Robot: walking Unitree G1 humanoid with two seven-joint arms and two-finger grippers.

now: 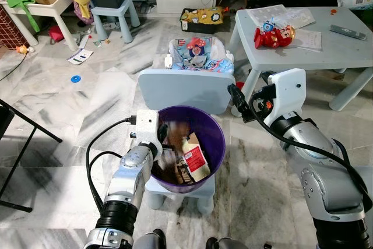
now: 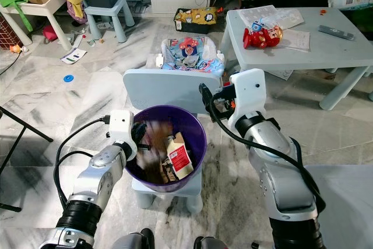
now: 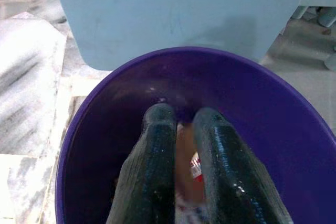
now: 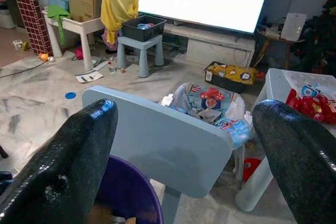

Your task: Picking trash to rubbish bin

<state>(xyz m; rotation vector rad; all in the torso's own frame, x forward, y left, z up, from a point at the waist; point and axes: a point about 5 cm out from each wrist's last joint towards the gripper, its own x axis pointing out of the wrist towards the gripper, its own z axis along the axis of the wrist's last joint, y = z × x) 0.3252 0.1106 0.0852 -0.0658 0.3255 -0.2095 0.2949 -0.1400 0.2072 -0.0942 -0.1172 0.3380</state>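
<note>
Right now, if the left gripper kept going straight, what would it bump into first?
Probably the inside wall of the purple bin. The left gripper already points forward inside it, though depth is hard to judge.

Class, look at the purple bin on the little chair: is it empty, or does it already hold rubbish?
It holds rubbish. Inside the purple bin lie a small carton and brown wrappers, with the left claw reaching into it.
</note>
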